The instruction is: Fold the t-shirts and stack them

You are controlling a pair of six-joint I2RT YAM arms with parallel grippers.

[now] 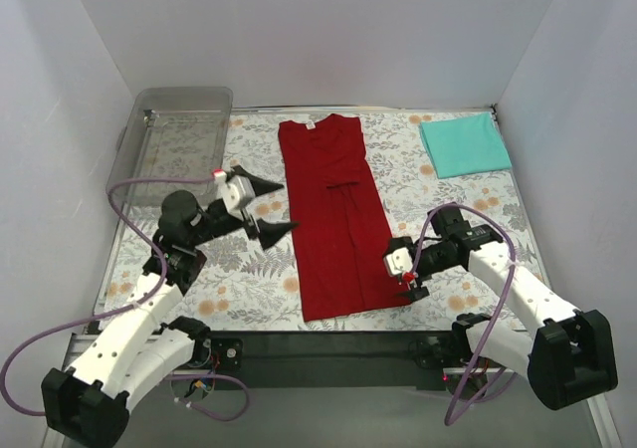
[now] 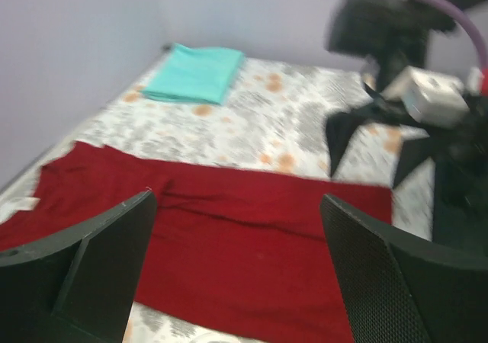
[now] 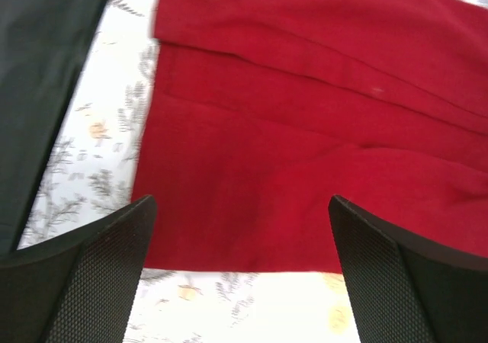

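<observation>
Table (image 1: 249, 279): covered by a floral-print cloth and filling the middle of the top view.

Red shirt (image 1: 333, 219): lies flat at frame centre, folded lengthwise into a long, narrow strip. The collar is toward the top and the hem toward the bottom.

Tray (image 1: 184, 100): clear plastic, in the upper left corner.

Teal shirt (image 1: 465, 144): a flat folded rectangle in the upper right, well apart from the red shirt.

Left gripper (image 1: 290, 205): fingers spread wide and holding nothing, just left of the red shirt's edge about midway along it.

Right gripper (image 3: 240, 206): fingers spread wide and holding nothing, over the red shirt's lower right part near the hem. It is not touching the cloth.
</observation>
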